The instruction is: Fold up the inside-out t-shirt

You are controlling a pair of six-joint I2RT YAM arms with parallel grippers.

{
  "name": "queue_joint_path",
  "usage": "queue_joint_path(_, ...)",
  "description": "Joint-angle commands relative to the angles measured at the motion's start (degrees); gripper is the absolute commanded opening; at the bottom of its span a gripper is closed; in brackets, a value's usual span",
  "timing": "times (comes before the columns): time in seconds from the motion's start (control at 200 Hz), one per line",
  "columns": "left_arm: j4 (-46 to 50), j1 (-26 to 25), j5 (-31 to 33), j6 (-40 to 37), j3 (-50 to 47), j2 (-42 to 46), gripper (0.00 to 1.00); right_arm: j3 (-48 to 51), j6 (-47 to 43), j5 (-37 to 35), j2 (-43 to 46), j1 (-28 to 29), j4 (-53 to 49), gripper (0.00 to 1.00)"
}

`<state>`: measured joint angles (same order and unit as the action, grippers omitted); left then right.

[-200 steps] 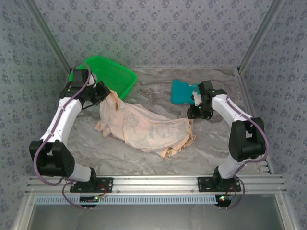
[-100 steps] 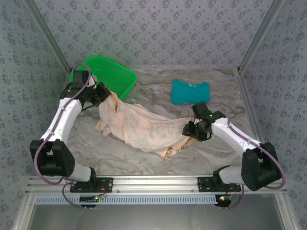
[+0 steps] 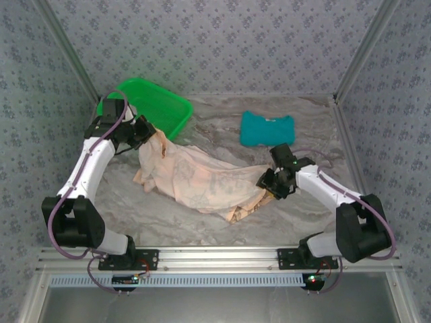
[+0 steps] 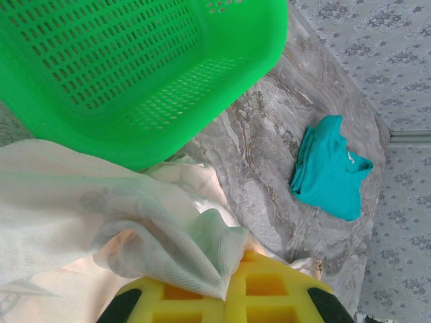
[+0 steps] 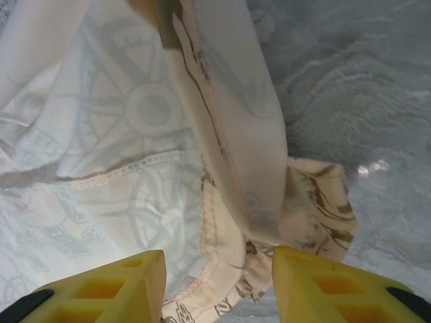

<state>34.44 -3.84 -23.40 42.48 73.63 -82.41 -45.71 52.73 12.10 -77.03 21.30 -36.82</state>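
One marble-patterned table (image 3: 316, 208) carries everything I see. One inside-out t-shirt (image 3: 202, 178) lies crumpled across its middle, spanning the space between my two arms, pale reverse uppermost and dark print showing at the right-hand hem. One green mesh basket (image 3: 158, 108) stands at the far left, just beside the shirt's lifted corner. One teal garment (image 3: 266, 128) lies at the far right, apart from the shirt. Two grippers: the left gripper (image 3: 145, 131), yellow fingers together, is clamped on the shirt's upper-left corner; the right gripper (image 5: 219, 269) stands with fingers apart, straddling the right hem.
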Motion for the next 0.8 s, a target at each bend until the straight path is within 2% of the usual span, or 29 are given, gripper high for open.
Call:
queue_joint_path(0.0, -0.6, 0.5, -1.6, -1.0, 0.1, 0.4, 0.0, -0.8, 7.1, -3.6, 3.2, 3.5, -4.2, 0.48)
queue_joint_path(0.125, -0.6, 0.5, -1.6, -1.3, 0.1, 0.6, 0.0, 2.1, 11.9, -4.8, 3.9, 6.5, -0.4, 0.49)
queue_joint_path(0.29, -0.6, 0.8, -2.4, -1.4, 0.6, 0.0, 0.0, 2.7, 10.5, -6.5, 2.0, 5.4, 2.1, 0.47)
queue_joint_path(0.375, -0.9, 0.8, -2.4, -1.2, 0.4, 0.0, 0.0, 3.7, 10.0, -5.2, 1.0, 3.6, 4.7, 0.46)
queue_joint_path(0.66, -1.2, 0.8, -2.9, -1.0, 0.1, 0.3, 0.0, 4.7, 10.8, -5.6, -1.0, 2.8, 9.5, 0.34)
queue_joint_path(0.795, -1.0, 1.0, -2.9, -1.0, 0.0, 0.7, 0.0, 4.7, 11.6, -5.8, -2.4, 3.2, 9.9, 0.39)
